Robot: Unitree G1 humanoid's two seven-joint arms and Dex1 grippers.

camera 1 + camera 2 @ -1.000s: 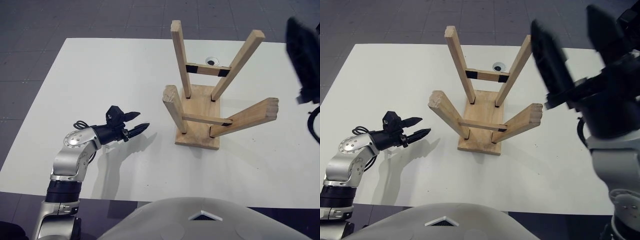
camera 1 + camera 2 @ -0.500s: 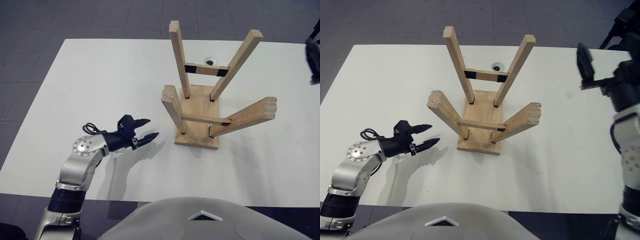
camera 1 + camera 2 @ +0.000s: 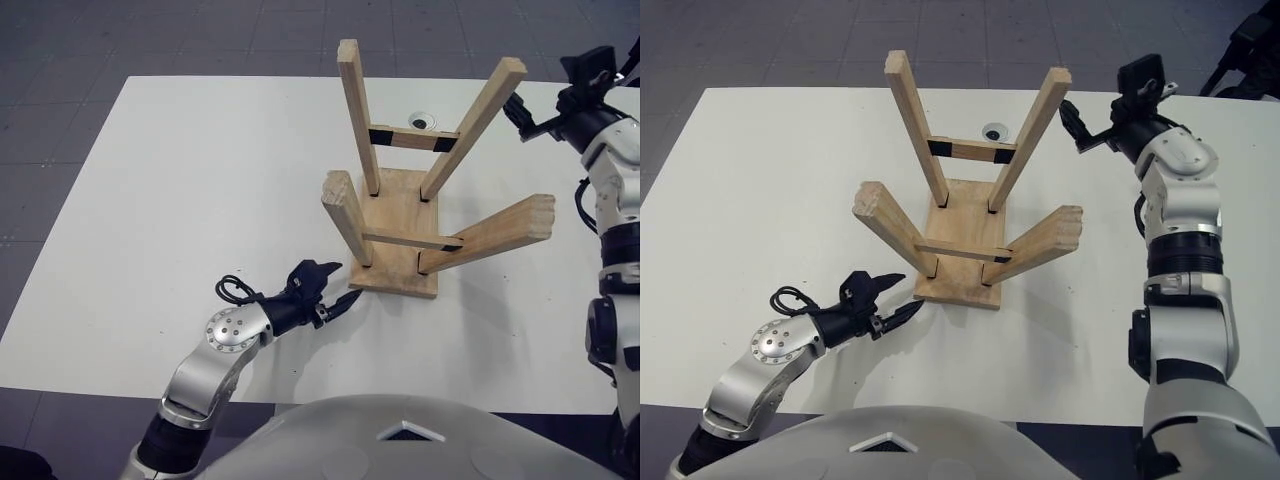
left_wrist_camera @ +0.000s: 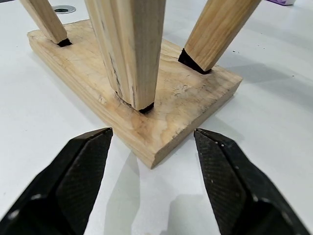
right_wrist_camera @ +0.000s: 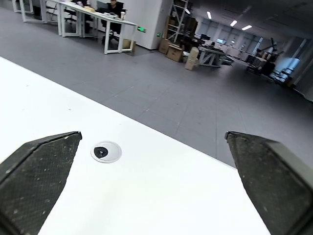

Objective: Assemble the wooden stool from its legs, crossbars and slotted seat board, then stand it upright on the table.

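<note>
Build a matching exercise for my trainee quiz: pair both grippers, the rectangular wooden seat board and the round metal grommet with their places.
1 left gripper
2 right gripper
3 wooden seat board
4 round metal grommet

a flat on the white table
b open, near the far right wooden leg's top
c in the table, behind the board
d open, at the board's near corner

Pairs: 1-d, 2-b, 3-a, 4-c

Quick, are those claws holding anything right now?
Left claw: open, holding nothing, close to the seat board corner.
Right claw: open, holding nothing.
</note>
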